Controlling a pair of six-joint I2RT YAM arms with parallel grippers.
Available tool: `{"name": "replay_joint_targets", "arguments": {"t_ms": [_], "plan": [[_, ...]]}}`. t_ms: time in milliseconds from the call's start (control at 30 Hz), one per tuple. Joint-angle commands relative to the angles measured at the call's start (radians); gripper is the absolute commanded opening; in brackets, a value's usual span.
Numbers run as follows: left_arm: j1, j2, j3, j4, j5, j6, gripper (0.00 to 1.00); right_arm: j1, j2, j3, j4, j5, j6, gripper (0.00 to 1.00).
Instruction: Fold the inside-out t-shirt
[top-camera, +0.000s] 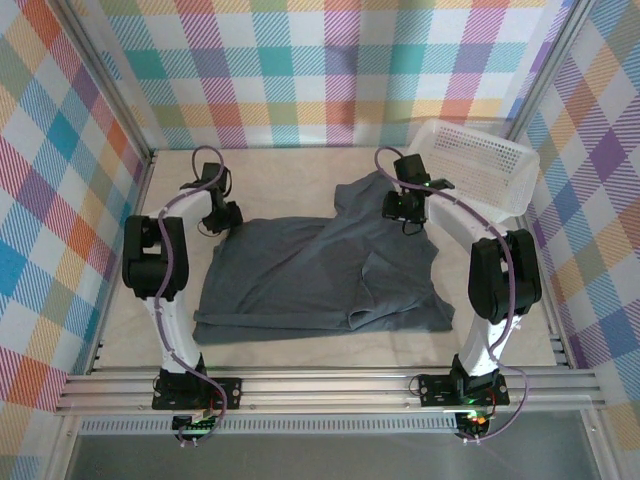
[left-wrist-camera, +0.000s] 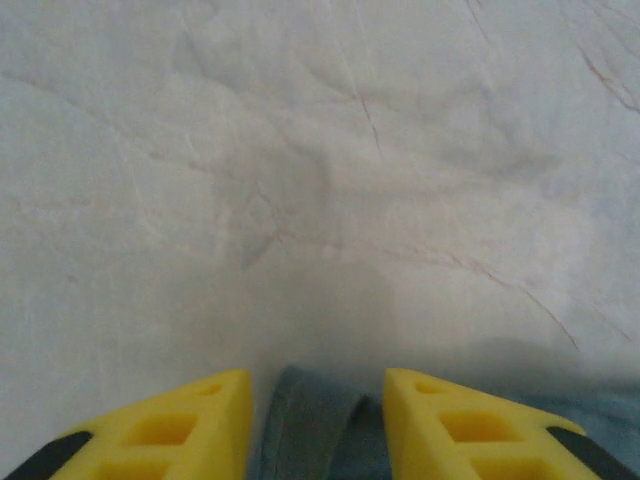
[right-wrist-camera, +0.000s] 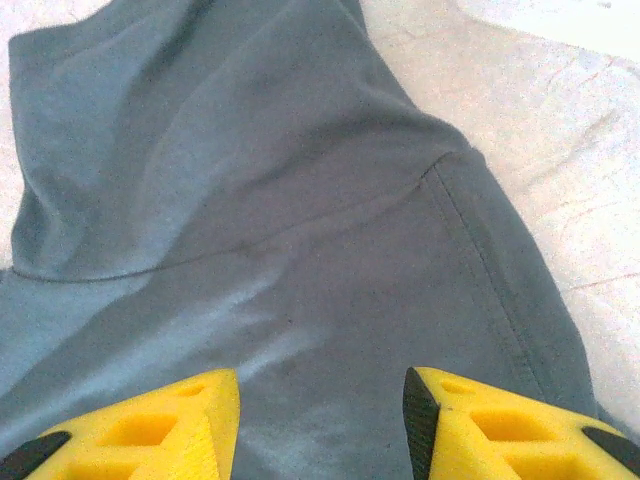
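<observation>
The inside-out t-shirt (top-camera: 300, 275) lies on the table, dark slate-grey, its right part folded over with a flap reaching toward the back. My left gripper (top-camera: 225, 215) sits at the shirt's back left corner. In the left wrist view its yellow fingers (left-wrist-camera: 200, 420) stand apart, and a strip of the shirt's hem (left-wrist-camera: 310, 430) lies loose between them. My right gripper (top-camera: 405, 210) hovers over the back right flap. Its jaws (right-wrist-camera: 322, 385) are open well above the grey cloth (right-wrist-camera: 300, 200), holding nothing.
A white mesh basket (top-camera: 480, 165) stands at the back right, close behind the right gripper. Bare beige table (top-camera: 270, 170) runs behind the shirt. Checked walls enclose three sides, and an aluminium rail (top-camera: 330, 385) crosses the near edge.
</observation>
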Motion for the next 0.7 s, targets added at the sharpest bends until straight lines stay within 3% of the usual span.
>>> {"name": "replay_joint_targets", "arguments": {"t_ms": [0,167,433,667], "plan": [[0.010,0.033,0.047,-0.076,-0.062,0.029,0.27,0.006,-0.031,-0.014,0.003,-0.016,0.005,0.48],[0.013,0.069,0.090,-0.103,-0.103,0.035,0.00,0.006,0.039,0.022,-0.027,-0.025,0.042,0.48],[0.062,-0.014,0.076,-0.079,-0.144,0.001,0.00,0.006,0.099,0.010,-0.028,-0.049,0.086,0.48],[0.116,-0.017,0.059,-0.040,-0.062,-0.020,0.00,0.008,0.171,-0.002,-0.040,-0.100,0.116,0.45]]}}
